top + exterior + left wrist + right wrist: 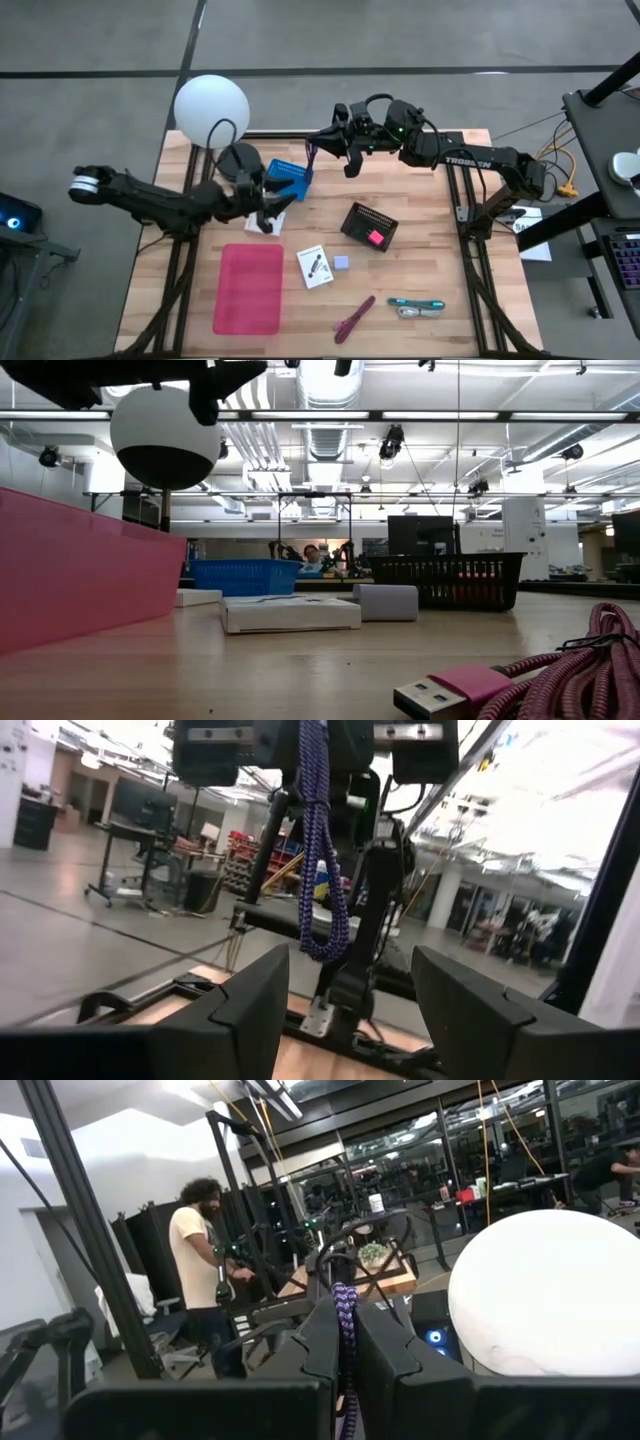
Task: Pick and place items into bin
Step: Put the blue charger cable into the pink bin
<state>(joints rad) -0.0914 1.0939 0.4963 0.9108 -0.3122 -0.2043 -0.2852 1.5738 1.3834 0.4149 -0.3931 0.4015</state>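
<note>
Magenta braided cable [560, 665] with a pink USB plug fills the lower right of the low view; in the high view it lies at lower centre on the wooden desk [440, 250]. Right gripper [312, 150], upper centre of the high view, has its jaws pressed together on a purple braided cord [345, 1315] that hangs down above the blue bin [290, 178]. Left gripper [272, 205] sits just below and left of that bin, jaws spread and empty. A white card [315, 266] and a pale-blue cube [342, 263] lie at centre, the teal-handled tool [415, 303] at lower right. A pink cube [376, 237] rests in the black basket [368, 225]. The pink tray [250, 288] occupies the lower left.
</note>
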